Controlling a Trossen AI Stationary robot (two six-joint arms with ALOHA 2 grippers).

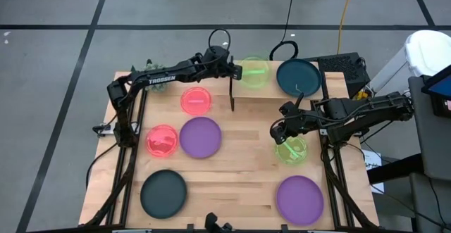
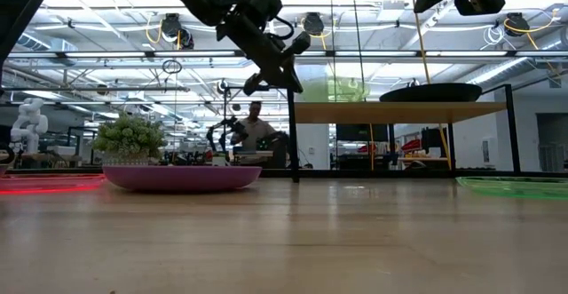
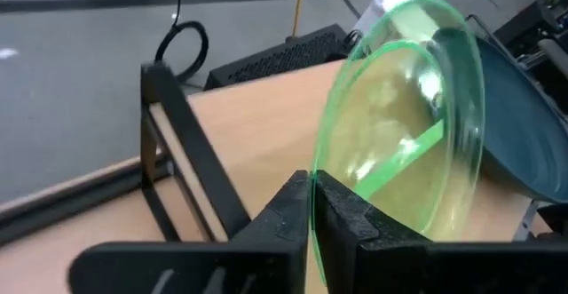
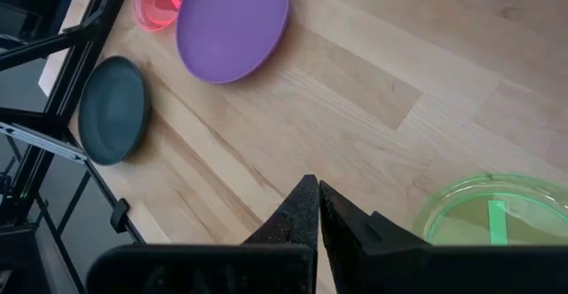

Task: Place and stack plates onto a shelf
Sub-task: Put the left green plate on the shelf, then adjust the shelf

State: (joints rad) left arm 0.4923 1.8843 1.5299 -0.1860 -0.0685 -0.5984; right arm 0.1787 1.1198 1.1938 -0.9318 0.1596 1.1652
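My left gripper (image 1: 235, 70) reaches over the left part of the light-wood shelf (image 1: 331, 92) and is shut on a neon green plate (image 1: 254, 72). A dark teal plate (image 1: 299, 77) lies flat on the shelf's right part. On the tabletop lie two pink-red plates (image 1: 196, 101) (image 1: 163, 141), two purple plates (image 1: 201, 136) (image 1: 299, 199), a dark teal plate (image 1: 163, 193) and a second green plate (image 1: 291, 150). My right gripper (image 1: 277, 131) hovers shut above the table, just beside that green plate (image 4: 497, 210), touching nothing. My left gripper pinches the green plate's rim (image 3: 318, 180) on its near-left edge between the two fingers, coming roughly level from the table's left. The plate (image 3: 408, 116) is tilted and juts out past the fingertips over the shelf top (image 3: 257, 125). Whether its far edge touches the shelf cannot be told.
A small spiky plant (image 1: 149, 67) stands at the table's far left corner. The shelf's dark side panel (image 1: 232, 96) stands below my left gripper. Bare wood (image 1: 246, 162) lies mid-table between the purple plate and the green one. A person (image 2: 253, 125) shows in the room behind.
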